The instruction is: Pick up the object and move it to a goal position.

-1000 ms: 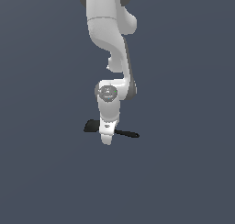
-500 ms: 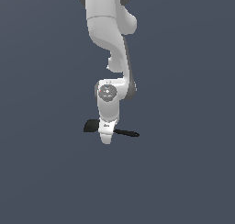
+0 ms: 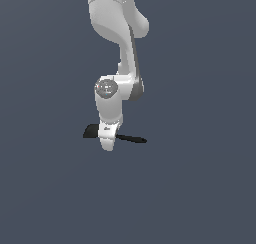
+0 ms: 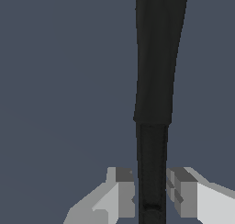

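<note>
In the exterior view the spatula point(image 3: 131, 138) is held up off the grey floor by the gripper just below the middle of the frame, its long axis running across the picture: broad head toward the left edge, thin handle toward the right. The gripper point(image 3: 107, 147) stands directly over its middle, so the spatula lies crosswise between the fingers. The wrist view shows the spatula point(image 4: 153, 103) passing between the two fingers point(image 4: 123, 193), which flank it closely and hold it.
</note>
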Tool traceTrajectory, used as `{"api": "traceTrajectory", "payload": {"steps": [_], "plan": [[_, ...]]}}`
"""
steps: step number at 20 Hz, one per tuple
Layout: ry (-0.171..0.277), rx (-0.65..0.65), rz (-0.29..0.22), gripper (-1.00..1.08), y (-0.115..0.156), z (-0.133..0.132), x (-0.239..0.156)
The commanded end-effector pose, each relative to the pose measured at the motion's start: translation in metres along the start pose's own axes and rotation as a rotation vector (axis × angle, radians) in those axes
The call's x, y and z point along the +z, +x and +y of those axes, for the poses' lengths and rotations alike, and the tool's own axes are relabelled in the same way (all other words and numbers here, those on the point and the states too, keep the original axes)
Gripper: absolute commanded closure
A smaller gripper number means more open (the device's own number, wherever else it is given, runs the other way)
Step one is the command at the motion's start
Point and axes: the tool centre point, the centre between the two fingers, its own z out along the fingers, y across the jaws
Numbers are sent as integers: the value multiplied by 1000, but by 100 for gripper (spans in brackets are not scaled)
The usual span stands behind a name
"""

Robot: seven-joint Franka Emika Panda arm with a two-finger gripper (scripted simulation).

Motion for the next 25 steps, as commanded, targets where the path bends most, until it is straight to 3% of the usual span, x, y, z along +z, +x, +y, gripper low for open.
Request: {"api": "traceTrajectory", "payload": {"steps": [1,14,25], "plan": [[-3,1,0,108,-14,-1,-21],[-2,0,2,108,-90,-5,-137],[-2,1,1,108,-114,-4,-171]]}}
